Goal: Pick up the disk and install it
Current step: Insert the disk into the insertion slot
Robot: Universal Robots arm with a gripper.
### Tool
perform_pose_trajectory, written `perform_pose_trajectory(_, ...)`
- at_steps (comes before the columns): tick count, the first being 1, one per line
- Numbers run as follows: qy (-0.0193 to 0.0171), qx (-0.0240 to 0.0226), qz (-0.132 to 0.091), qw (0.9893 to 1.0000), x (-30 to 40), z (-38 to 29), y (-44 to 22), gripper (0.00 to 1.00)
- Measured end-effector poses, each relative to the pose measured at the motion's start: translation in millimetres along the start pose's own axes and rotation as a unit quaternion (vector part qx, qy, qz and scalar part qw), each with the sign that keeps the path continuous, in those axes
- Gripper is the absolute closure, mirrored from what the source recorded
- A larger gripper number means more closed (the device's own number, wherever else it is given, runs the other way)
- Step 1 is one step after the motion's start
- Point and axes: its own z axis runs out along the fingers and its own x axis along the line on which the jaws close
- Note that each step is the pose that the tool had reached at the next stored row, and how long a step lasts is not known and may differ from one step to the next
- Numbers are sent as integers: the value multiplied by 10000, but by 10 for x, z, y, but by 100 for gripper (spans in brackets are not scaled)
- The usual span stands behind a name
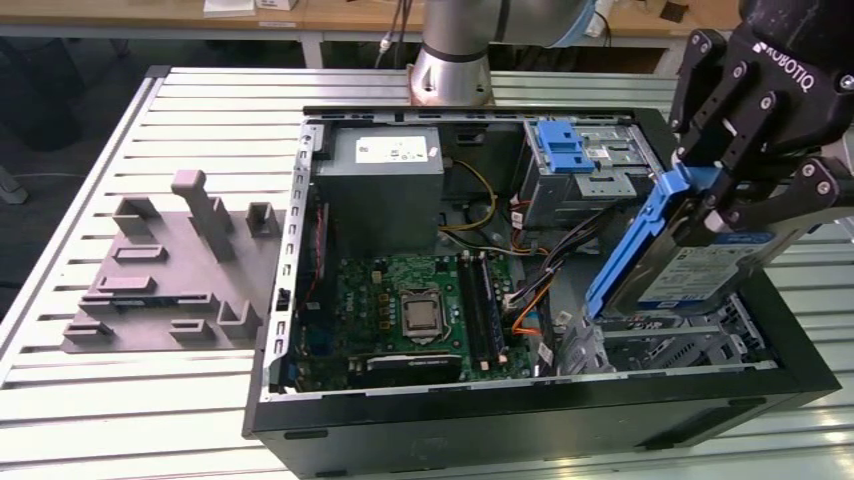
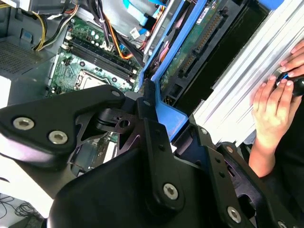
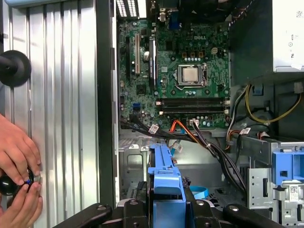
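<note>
Blue-railed disk (image 1: 694, 272) sits tilted, clamped tight in the gripper (image 1: 727, 195) in the exterior view, just over the grey drive cage (image 1: 681, 350), about 3 o'clock from the motherboard (image 1: 414, 310). Second wrist view has the fingers (image 2: 151, 128) pinching its rail. First wrist view looks along its edge into the case, so keeping it square to the bay seems key.

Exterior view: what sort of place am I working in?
Likely a robotics lab or test bench for computer assembly: an open desktop case lies on a slatted metal table, a grey fixture block sits beside it, and the claw holds the disk over the case.
</note>
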Motion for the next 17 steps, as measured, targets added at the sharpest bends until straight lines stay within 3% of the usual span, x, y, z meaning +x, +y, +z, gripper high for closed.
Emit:
perform_pose_trajectory(8, -1, 0, 8, 10000, 0, 30, -74, 63)
perform_pose_trajectory(17, 0, 0, 8, 10000, 0, 86, -80, 63)
